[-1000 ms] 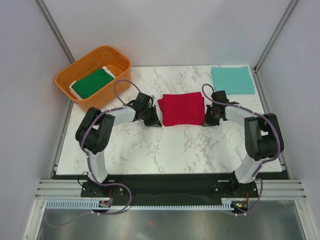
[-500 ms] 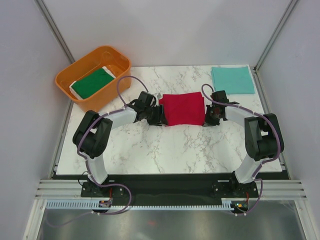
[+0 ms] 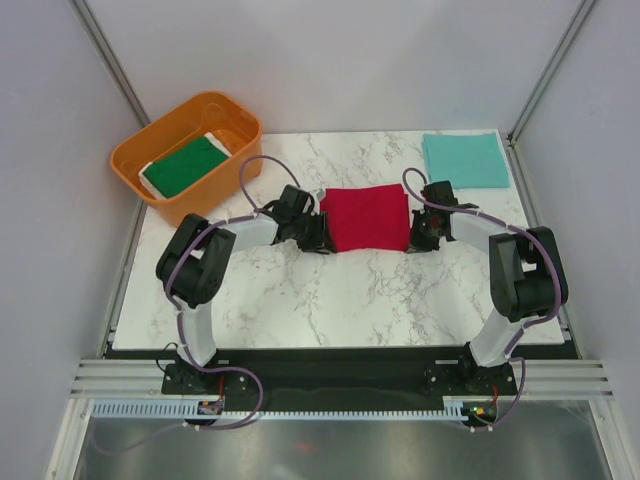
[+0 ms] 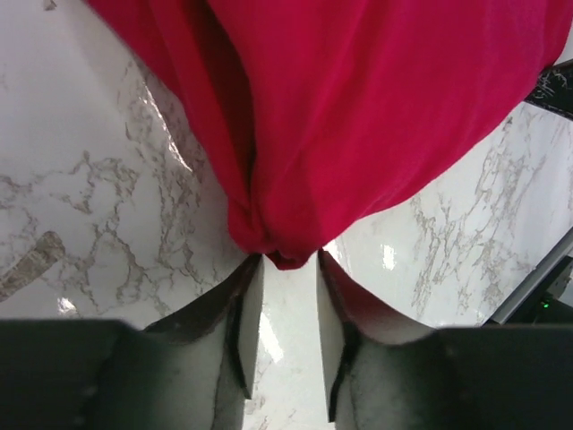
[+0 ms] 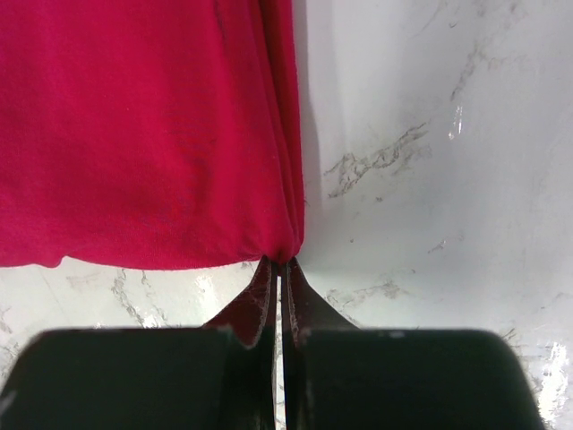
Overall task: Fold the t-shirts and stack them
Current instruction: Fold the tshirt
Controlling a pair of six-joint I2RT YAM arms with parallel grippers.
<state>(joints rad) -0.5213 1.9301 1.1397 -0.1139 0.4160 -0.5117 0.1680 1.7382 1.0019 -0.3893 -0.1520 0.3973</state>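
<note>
The bright red t-shirt point(image 3: 367, 217) lies folded in the middle of the marble table; it also shows in the left wrist view point(image 4: 358, 116) and the right wrist view point(image 5: 134, 134). My left gripper point(image 3: 318, 237) is at its near left corner, jaws open, with the bunched corner just between the fingertips point(image 4: 282, 260). My right gripper point(image 3: 415, 235) is shut on the near right corner point(image 5: 279, 262). The teal t-shirt point(image 3: 465, 159) lies folded at the far right. The dark green t-shirt point(image 3: 185, 165) with a white edge lies in the orange tub.
The orange plastic tub point(image 3: 125, 160) stands at the far left corner of the table. Bare marble point(image 3: 340, 290) lies between the red shirt and the arm bases. Grey walls close in both sides.
My left gripper has moved right, from beside the red shirt onto its near left corner. The right gripper has kept its hold and place.
</note>
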